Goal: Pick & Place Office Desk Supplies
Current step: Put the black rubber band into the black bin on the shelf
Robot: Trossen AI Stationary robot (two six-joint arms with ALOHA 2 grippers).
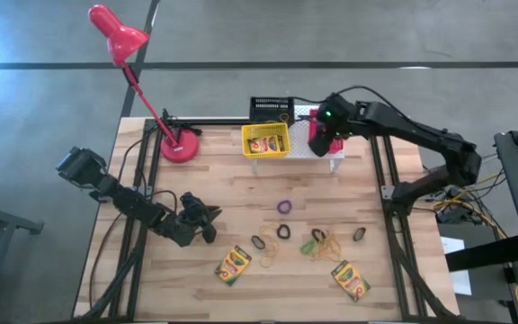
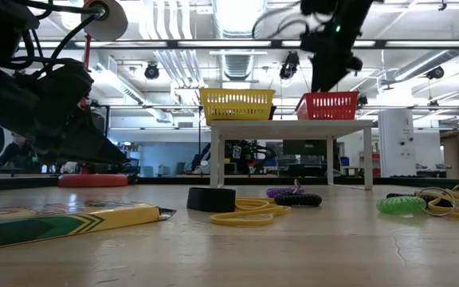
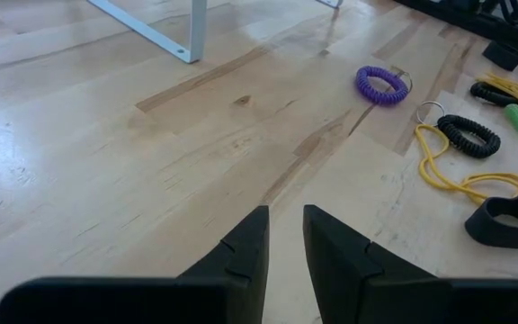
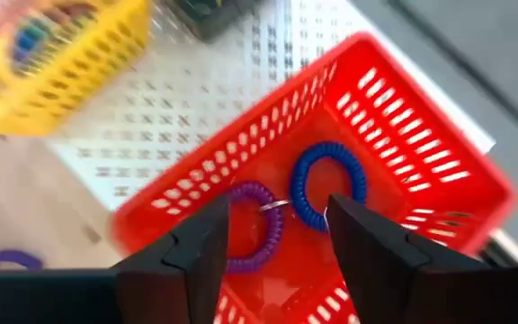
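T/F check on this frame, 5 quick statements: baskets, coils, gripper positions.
1. The right gripper hangs open over the red basket. True.
2. The red basket holds a blue coil and a purple coil. True.
3. The yellow basket is empty. False: a crayon box lies in it.
4. The left gripper grips a purple coil. False: nothing is between its fingers; a purple coil lies on the table ahead.
5. Three crayon boxes lie on the table. False: two, near the front edge.
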